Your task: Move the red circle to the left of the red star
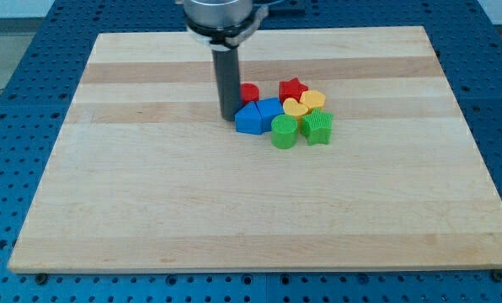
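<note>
The red circle [249,93] sits near the middle of the wooden board [150,194], partly hidden behind my rod. The red star [292,88] lies to its right, with a gap between them. My tip [228,116] rests on the board just left of and below the red circle, touching or almost touching it, and next to the left blue block [248,120].
A tight cluster lies below and right of the red circle: two blue blocks, the second one [270,108] between the reds, a yellow heart, a yellow hexagon, a green cylinder [284,132] and a green ridged block [317,127].
</note>
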Robot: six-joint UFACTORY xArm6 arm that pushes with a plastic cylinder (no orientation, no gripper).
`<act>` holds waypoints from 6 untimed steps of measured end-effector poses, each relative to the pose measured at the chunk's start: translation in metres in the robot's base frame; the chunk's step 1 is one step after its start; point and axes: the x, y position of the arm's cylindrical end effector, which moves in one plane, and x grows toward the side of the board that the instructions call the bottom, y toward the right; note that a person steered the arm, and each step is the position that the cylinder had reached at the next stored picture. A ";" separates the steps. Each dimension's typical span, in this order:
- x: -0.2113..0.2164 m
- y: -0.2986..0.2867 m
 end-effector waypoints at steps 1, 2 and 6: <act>0.000 0.008; 0.000 0.008; -0.010 0.074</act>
